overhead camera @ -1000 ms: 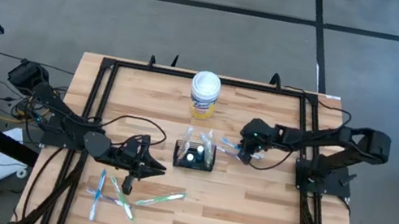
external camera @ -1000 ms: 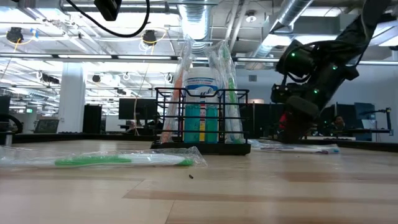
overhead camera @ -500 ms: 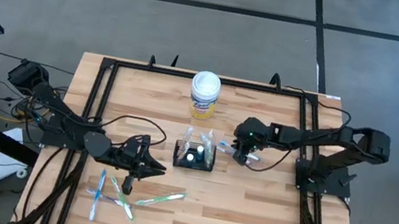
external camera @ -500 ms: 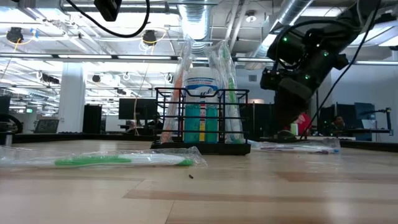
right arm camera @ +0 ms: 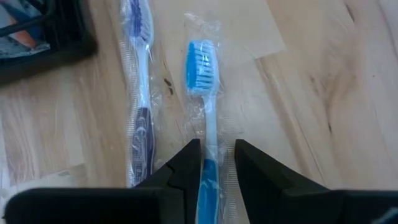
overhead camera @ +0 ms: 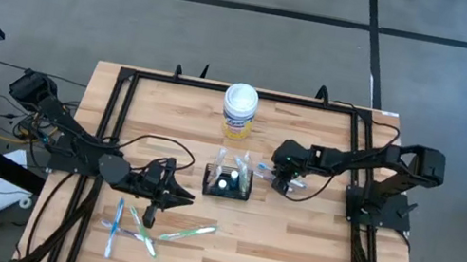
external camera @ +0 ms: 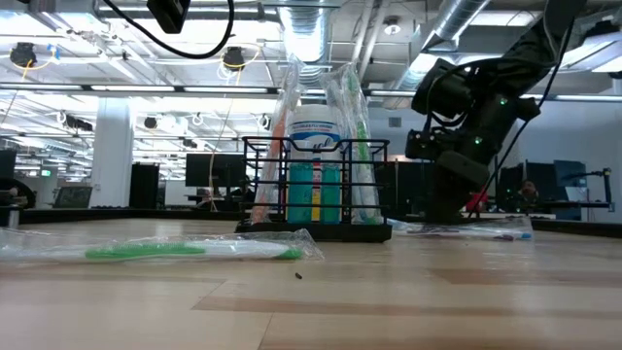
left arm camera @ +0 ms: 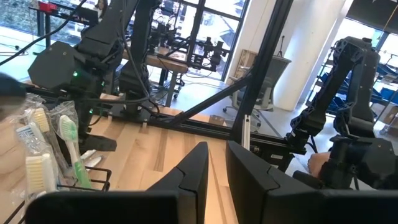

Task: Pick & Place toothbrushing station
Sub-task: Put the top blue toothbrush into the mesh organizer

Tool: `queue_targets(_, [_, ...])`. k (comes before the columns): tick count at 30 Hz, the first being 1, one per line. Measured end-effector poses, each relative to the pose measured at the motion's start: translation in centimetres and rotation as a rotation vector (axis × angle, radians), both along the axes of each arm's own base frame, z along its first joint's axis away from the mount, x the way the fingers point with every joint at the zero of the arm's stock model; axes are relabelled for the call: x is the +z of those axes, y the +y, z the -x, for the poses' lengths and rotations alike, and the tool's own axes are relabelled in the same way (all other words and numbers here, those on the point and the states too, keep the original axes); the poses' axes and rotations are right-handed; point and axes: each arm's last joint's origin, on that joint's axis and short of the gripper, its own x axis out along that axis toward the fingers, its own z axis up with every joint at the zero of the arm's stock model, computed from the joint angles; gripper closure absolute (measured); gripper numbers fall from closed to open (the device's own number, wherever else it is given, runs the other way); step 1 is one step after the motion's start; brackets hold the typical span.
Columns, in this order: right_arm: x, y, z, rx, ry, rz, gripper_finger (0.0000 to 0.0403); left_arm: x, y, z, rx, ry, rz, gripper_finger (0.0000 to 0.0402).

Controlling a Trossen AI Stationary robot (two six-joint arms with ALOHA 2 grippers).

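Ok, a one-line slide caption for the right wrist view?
Right gripper straddling the handle of a wrapped light-blue toothbrush, a wrapped dark-blue toothbrush lying alongside on the table.
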Motion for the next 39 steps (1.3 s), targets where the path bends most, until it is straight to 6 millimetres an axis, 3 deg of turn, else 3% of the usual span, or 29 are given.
queue_targets(4, [0.0,0.0,0.0,0.000,0.002,0.002,0.0333,0.0,0.0,0.0,0.000,0.000,0.000,0.0351])
queue_targets(8, [0.0,0.1,0.0,0.006,0.005,0.005,0.0388,0.0,0.0,0.0,0.000,0.000,0.000,0.0351])
queue_targets(19, [0.7,0.2,0.1,0.015,-0.019,0.002,0.0402,0.0,0.0,0.0,0.000,0.000,0.000,0.0351])
queue_targets(39, [7.9,1.3,1.7,-0.027,-0.333,0.096,0.0402,0.0,0.0,0.0,0.000,0.000,0.000,0.0351])
